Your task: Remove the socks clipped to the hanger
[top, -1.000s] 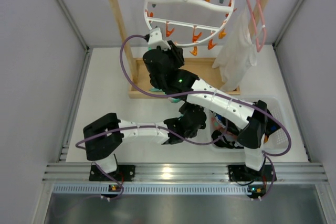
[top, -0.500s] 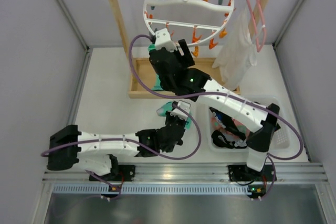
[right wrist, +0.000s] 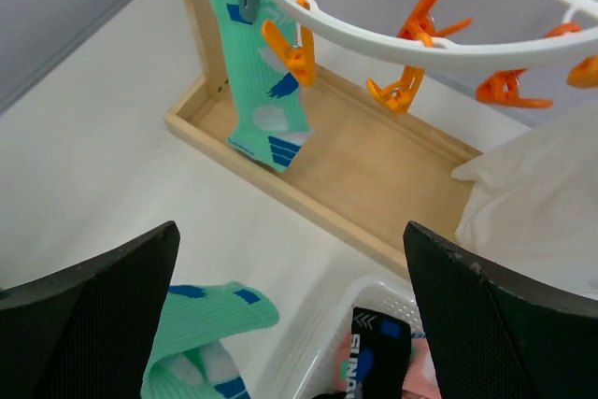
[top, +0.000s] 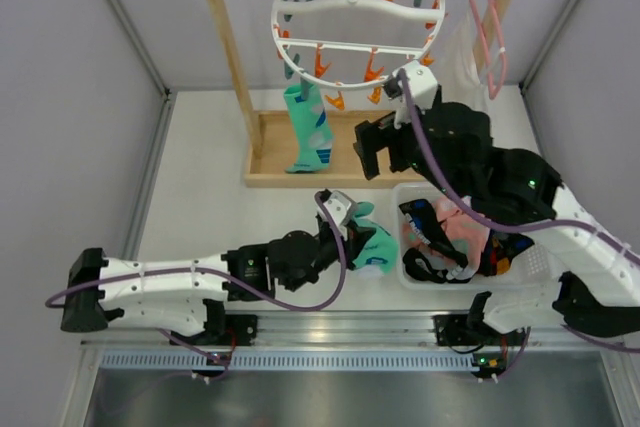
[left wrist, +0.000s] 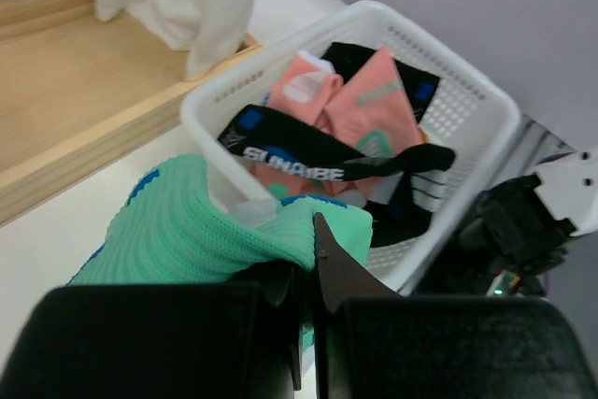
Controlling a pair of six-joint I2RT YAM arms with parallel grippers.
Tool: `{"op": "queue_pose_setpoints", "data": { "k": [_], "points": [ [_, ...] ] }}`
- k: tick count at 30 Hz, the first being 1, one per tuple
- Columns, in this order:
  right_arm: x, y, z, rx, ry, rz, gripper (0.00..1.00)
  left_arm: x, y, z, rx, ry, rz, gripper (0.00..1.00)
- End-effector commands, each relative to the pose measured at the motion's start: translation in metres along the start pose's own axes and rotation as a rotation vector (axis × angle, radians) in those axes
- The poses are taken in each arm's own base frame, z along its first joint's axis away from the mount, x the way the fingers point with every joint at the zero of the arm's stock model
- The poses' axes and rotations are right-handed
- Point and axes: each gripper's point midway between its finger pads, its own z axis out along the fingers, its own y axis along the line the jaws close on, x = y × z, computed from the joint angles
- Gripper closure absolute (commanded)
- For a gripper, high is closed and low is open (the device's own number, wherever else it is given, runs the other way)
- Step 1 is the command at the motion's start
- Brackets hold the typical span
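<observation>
The left tool [top: 350,234] is held well above the counter [top: 200,177], reaching out from the left. Its jaws are pinched narrow on a teal sock [top: 373,248]. The bunched fabric bulges out ahead of the tool and to its left [left wrist: 187,231]. Just to the right of this tool, almost touching the held sock, is a white basket [left wrist: 280,63]. It holds pink socks [left wrist: 350,100] and a black sock [left wrist: 318,163] with white lettering.

Far ahead of the left tool and a little to its left, a second teal sock [top: 307,127] hangs upright. It is clipped at its cuff to the rim of the hanger [top: 355,47], over the base of the wooden frame [top: 230,47].

The right tool [top: 378,150] is raised, just below the near edge of the hanger. Its jaws are spread wide with nothing between them. From its wrist, the clipped sock [right wrist: 266,109] is ahead and to the left. The hanger's rim and orange clips [right wrist: 397,91] pass overhead. A white garment [right wrist: 533,193] hangs at the tool's right.
</observation>
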Motion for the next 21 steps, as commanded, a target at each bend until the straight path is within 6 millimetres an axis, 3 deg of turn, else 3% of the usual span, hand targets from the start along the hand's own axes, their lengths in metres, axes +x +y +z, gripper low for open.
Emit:
{"op": "queue_pose_setpoints", "data": {
  "k": [1, 4, 5, 6, 7, 9, 16, 17, 18, 19, 21],
  "points": [
    [0.004, -0.004, -0.040, -0.111, -0.001, 0.061, 0.01, -0.033, -0.051, 0.002, 0.196, -0.020, -0.073, 1.00],
    [-0.003, -0.025, -0.067, -0.089, -0.050, 0.094, 0.01, -0.051, -0.073, 0.012, 0.250, -0.031, -0.077, 1.00],
    [-0.004, -0.031, -0.073, -0.079, -0.056, 0.100, 0.01, -0.048, -0.082, 0.018, 0.275, -0.014, -0.072, 1.00],
    [-0.007, -0.041, -0.083, -0.060, -0.080, 0.114, 0.00, -0.066, -0.093, 0.020, 0.302, -0.041, -0.083, 1.00],
    [-0.008, -0.046, -0.088, -0.049, -0.092, 0.124, 0.01, -0.059, -0.099, 0.028, 0.308, -0.018, -0.073, 1.00],
    [-0.013, -0.059, -0.104, -0.031, -0.132, 0.159, 0.01, -0.065, -0.113, 0.035, 0.339, -0.009, -0.073, 1.00],
    [-0.029, -0.101, -0.139, 0.074, -0.269, 0.272, 0.00, -0.065, -0.145, 0.102, 0.352, 0.043, -0.039, 1.00],
    [-0.031, -0.105, -0.142, 0.088, -0.278, 0.282, 0.00, -0.066, -0.140, 0.114, 0.349, 0.054, -0.051, 1.00],
    [-0.033, -0.110, -0.146, 0.099, -0.291, 0.292, 0.01, -0.081, -0.150, 0.120, 0.395, 0.042, -0.067, 1.00],
    [-0.034, -0.111, -0.148, 0.099, -0.298, 0.298, 0.01, -0.063, -0.147, 0.140, 0.379, 0.078, -0.062, 1.00],
    [-0.037, -0.114, -0.153, 0.101, -0.318, 0.313, 0.01, -0.069, -0.147, 0.158, 0.381, 0.074, -0.053, 1.00]
  ]
}}
